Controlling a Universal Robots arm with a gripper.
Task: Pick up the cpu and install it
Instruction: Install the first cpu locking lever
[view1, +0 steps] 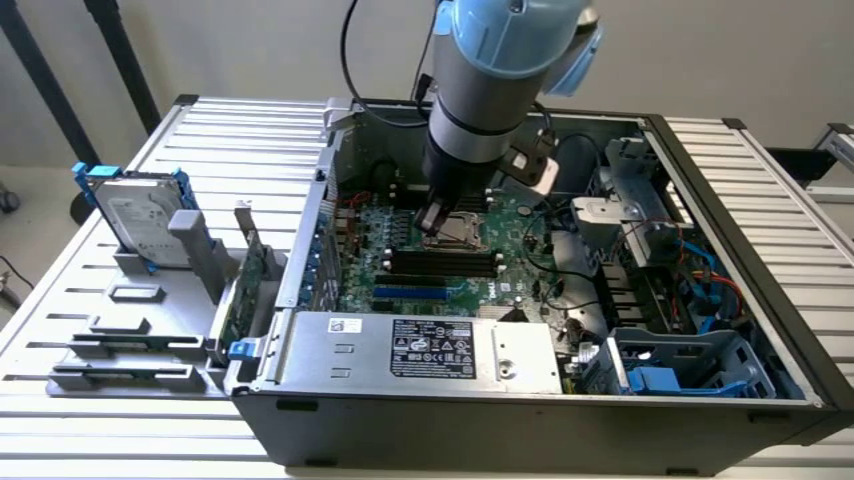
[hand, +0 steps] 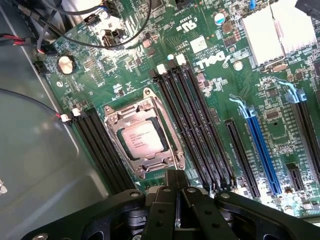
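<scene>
The cpu (hand: 141, 140) sits flat in the socket (hand: 145, 135) on the motherboard (hand: 210, 80), silver top facing up with printed text visible, framed by the metal retention bracket. It is square, so no long axis is evident; in the wrist view its edges run parallel to the socket frame and to the black memory slots (hand: 192, 125) flanking the socket on both sides. The gripper (hand: 176, 187) is just beside the socket's near edge, above the board, its two black fingers (hand: 165, 205) pressed together with no gap and nothing between them; it holds nothing. The fingertips do not touch the cpu. In the exterior view the arm (view1: 487, 90) descends vertically into the open computer case (view1: 721, 260), with the gripper (view1: 438, 215) directly beside the socket (view1: 467, 230) near the middle of the board. A blue expansion slot (hand: 262, 150) lies beyond the memory slots, and a pale heatsink (hand: 270, 32) stands near the board's corner. Inside the case, a grey power supply (view1: 420, 350) with a black label lies along the near wall. Outside the case, toward the exterior view's left, a hard drive (view1: 134, 215) with blue rails stands upright in a grey holder (view1: 134, 330) on the slatted table (view1: 80, 300).
</scene>
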